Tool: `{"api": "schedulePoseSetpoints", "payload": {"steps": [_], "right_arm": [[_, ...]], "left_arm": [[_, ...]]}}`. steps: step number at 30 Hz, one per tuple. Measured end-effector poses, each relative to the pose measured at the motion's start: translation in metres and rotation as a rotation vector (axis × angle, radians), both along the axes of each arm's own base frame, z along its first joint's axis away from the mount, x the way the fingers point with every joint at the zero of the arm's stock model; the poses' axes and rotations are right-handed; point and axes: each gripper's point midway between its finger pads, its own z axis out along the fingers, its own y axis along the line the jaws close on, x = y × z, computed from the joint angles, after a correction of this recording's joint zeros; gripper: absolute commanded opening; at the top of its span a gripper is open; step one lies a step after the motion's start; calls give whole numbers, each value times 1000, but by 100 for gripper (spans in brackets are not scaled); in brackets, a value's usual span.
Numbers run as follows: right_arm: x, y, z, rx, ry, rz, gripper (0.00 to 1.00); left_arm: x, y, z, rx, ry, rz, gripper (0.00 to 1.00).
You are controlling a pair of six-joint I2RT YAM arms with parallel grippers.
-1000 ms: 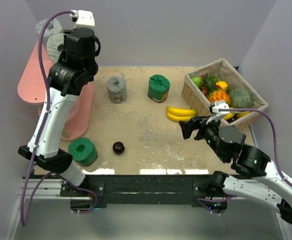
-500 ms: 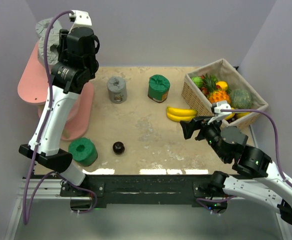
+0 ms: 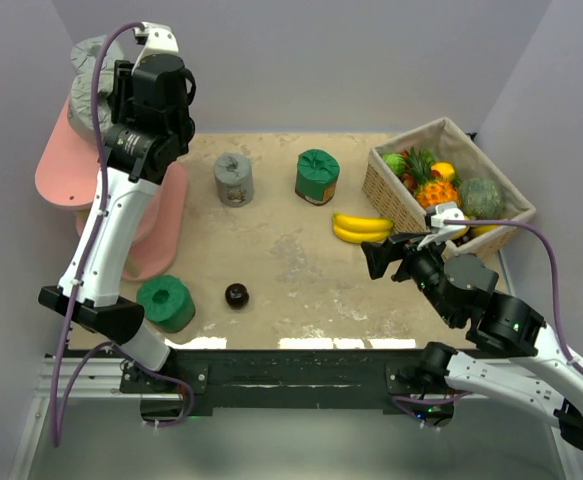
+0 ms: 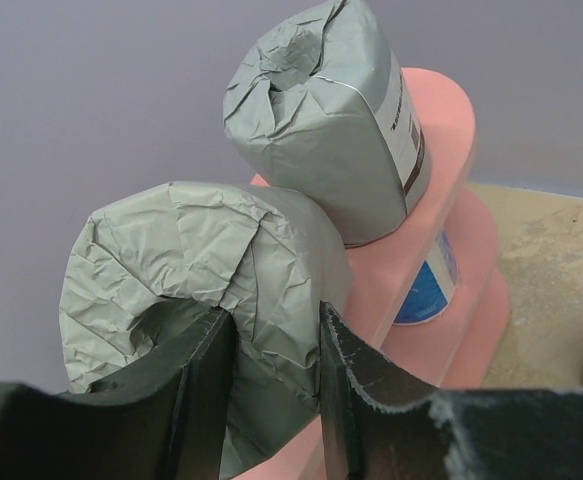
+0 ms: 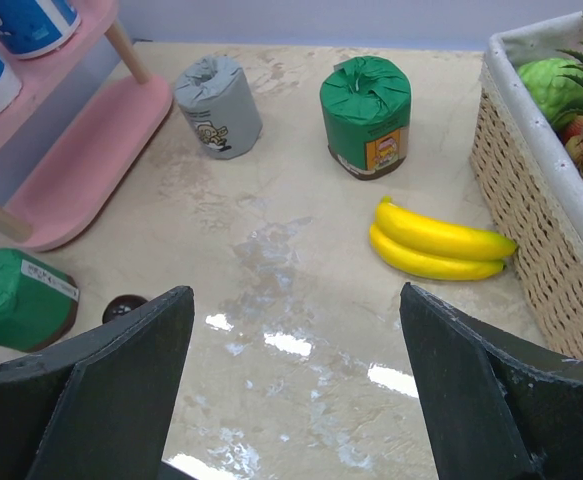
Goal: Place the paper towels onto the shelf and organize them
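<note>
My left gripper (image 4: 276,325) is shut on the wrapper of a grey paper towel roll (image 4: 196,300) at the top board of the pink shelf (image 4: 441,130); whether it rests there, I cannot tell. A second grey roll (image 4: 321,120) stands on that board behind it, and a white-and-blue roll (image 4: 426,290) sits on the lower tier. In the top view the held roll (image 3: 83,72) is at the shelf's (image 3: 56,175) far end. A grey roll (image 3: 234,178) and two upright green rolls are on the table. My right gripper (image 5: 296,390) is open and empty above the table.
A small dark ball (image 3: 237,294) lies near the upright green roll at the front left. Bananas (image 3: 361,228) lie beside the wicker fruit basket (image 3: 391,190) at the right. Two white-and-blue rolls (image 5: 31,20) show on the shelf in the right wrist view.
My left gripper has moved to the left over the shelf's top board, carrying the grey roll. The right arm has barely shifted.
</note>
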Motion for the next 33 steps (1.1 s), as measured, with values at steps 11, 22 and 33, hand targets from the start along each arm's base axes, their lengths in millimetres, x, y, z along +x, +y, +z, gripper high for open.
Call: {"api": "schedulePoseSetpoints", "payload": {"steps": [11, 22, 33], "right_arm": [[0, -1, 0, 2, -1, -1, 88], [0, -3, 2, 5, -6, -9, 88], [0, -3, 2, 4, -6, -14, 88]], "left_arm": [[4, 9, -3, 5, 9, 27, 55], [3, 13, 9, 41, -10, 49, 61], [2, -58, 15, 47, -14, -153, 57]]}}
